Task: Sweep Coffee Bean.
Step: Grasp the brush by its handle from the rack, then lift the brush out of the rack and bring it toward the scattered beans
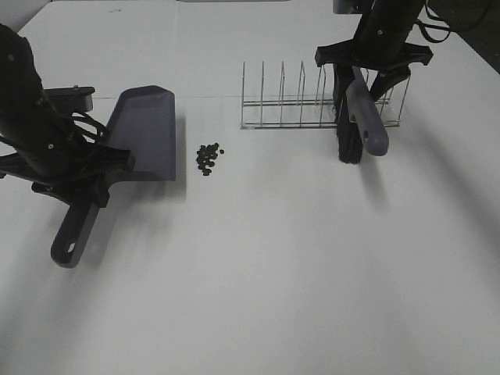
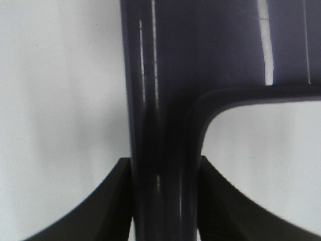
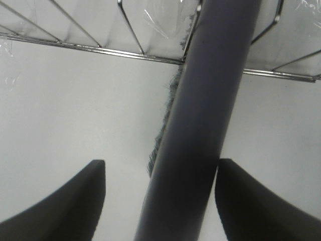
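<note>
Coffee beans [image 1: 208, 158], light and likely to roll, lie left of centre beside the dustpan [image 1: 144, 133] gripped by the left hand [image 2: 164, 173], probably best swept, not pinched; right hand [image 3: 160, 165] gapes around the brush [image 1: 367, 117] handle

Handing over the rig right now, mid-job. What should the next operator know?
Left end effector shut on the dustpan handle; dustpan rests on the table.
Right end effector open around the brush handle, brush by the rack.
Beans in one pile beside the dustpan, none in it.
Done: dustpan gripped. Left: grip brush, sweep beans in.
</note>
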Motion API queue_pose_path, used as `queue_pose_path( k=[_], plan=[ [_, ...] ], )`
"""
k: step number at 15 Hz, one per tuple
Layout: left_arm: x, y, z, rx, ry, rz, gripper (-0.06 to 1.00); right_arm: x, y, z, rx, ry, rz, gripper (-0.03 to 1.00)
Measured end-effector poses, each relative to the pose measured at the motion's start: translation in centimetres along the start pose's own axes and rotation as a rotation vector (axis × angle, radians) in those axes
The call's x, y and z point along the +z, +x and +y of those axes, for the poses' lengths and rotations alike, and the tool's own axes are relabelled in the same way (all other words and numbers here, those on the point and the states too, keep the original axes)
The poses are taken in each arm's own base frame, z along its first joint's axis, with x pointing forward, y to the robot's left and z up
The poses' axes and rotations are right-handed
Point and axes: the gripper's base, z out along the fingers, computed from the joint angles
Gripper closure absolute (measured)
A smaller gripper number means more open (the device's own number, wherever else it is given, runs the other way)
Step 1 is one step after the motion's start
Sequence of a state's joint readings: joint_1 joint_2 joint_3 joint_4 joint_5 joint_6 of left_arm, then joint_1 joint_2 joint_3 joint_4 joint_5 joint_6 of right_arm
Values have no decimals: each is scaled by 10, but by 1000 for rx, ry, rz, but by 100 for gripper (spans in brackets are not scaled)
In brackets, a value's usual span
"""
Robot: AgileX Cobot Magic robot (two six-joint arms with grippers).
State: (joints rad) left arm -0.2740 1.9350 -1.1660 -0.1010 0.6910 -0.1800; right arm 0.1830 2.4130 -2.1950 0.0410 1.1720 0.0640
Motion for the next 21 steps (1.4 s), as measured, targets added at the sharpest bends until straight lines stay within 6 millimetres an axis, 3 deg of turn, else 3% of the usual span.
queue_pose_path(
  k=[3, 8, 12, 14, 16, 21],
  plan=[
    [0, 0, 0, 0, 0, 0, 60, 24, 0, -2, -2, 8, 1, 42],
    [0, 0, 0, 0, 0, 0, 60, 27, -8, -6, -23, 60, -74, 43],
    [0, 0, 0, 0, 0, 0, 60, 46, -3, -8, -29, 74, -34, 48],
    [0, 0, 0, 0, 0, 0, 60, 46, -3, -8, -29, 75, -36, 53],
    [0, 0, 0, 0, 0, 0, 60, 45, -3, -13, -18, 98, -27, 65],
    [0, 0, 0, 0, 0, 0, 60, 43, -2, -14, -11, 99, -18, 65]
  ],
)
